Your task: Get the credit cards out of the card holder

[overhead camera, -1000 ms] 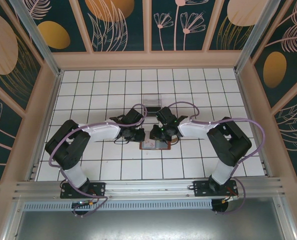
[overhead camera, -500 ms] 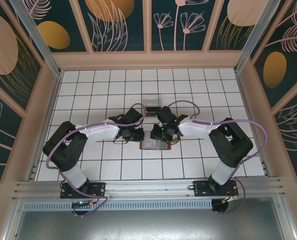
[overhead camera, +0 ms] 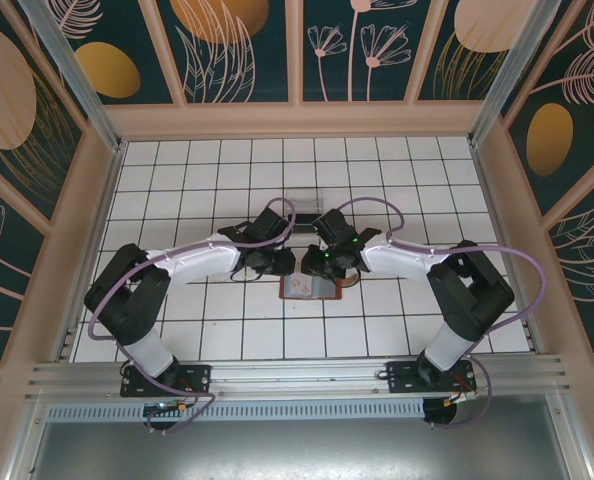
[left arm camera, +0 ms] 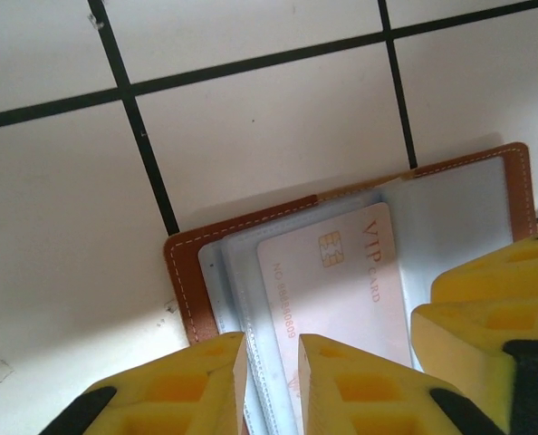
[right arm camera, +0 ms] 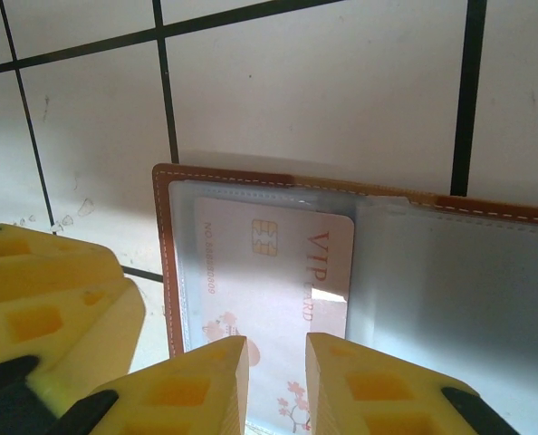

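Note:
The card holder lies open on the white tiles, brown leather rim round grey-blue clear sleeves. A pale pink credit card printed "VIP CARD", with a gold chip, lies flat in its left half. My left gripper hangs over the holder's left edge, jaws a narrow gap apart, with sleeve edges showing in the gap. My right gripper hovers over the card, jaws also narrowly apart, and the card runs flat beneath both fingers. Other cards are hidden.
A clear plastic stand sits a few tiles behind the grippers. In each wrist view the other gripper's yellow finger crowds in beside the holder. Wooden walls ring the tiled table.
My left gripper has risen a little and its jaws have parted slightly. The right gripper and the holder stay in place.

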{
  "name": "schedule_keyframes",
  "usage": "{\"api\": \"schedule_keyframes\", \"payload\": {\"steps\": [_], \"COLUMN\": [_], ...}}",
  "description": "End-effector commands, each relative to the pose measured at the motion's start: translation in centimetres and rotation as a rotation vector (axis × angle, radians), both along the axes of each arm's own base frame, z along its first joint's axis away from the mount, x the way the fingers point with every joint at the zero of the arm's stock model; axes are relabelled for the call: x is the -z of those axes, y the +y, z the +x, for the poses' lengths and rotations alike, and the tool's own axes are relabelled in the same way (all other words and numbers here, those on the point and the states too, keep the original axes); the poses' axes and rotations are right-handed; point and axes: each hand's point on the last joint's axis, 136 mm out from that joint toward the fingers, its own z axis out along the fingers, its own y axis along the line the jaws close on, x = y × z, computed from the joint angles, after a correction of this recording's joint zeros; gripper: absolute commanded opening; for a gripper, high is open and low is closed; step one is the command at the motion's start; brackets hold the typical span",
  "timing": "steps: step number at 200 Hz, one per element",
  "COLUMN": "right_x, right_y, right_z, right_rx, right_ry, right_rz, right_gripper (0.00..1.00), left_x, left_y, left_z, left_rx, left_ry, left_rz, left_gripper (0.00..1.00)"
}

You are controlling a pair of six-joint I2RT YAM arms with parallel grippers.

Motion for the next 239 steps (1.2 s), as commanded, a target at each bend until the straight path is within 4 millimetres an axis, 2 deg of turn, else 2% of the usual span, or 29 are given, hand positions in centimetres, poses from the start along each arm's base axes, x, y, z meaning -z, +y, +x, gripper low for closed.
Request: {"api": "schedule_keyframes", "payload": {"steps": [1, 36, 72, 120, 124, 153, 239], "right_x": [-0.1, 0.1, 0.9, 2.2, 2.4, 3.3, 3.1], "right_y": [-0.3, 0.0, -0.2, -0.6, -0.6, -1.1, -2.0], "right_z": [0.1, 0.0, 0.0, -0.1, -0.1, -0.4, -0.4], "right_rx": [0.005, -0.003, 0.003, 0.002, 0.002, 0.007, 0.025], "right_ry": [-0.004, 0.005, 0.012, 0.031, 0.033, 0.047, 0.033], "right_rz": [-0.001, 0.011, 0.005, -0.023, -0.025, -0.053, -0.087], "right_gripper": [0.24, 0.25, 0.24, 0.25, 0.24, 0.24, 0.27], "left_x": [1.7, 3.6, 4.8, 4.8, 5.4, 5.5, 5.9], "left_y": [0.0, 0.5, 1.2, 1.3, 1.9, 2.0, 2.1], "left_z": [-0.5, -0.8, -1.1, -1.1, -1.8, -1.9, -2.1], "left_rx": [0.001, 0.000, -0.011, -0.014, -0.014, -0.015, -0.011], "left_ry": [0.047, 0.072, 0.082, 0.081, 0.098, 0.104, 0.112], "left_rz": [0.036, 0.072, 0.107, 0.103, 0.118, 0.119, 0.127], "left_gripper": [0.23, 0.21, 0.19, 0.19, 0.19, 0.19, 0.18]}}
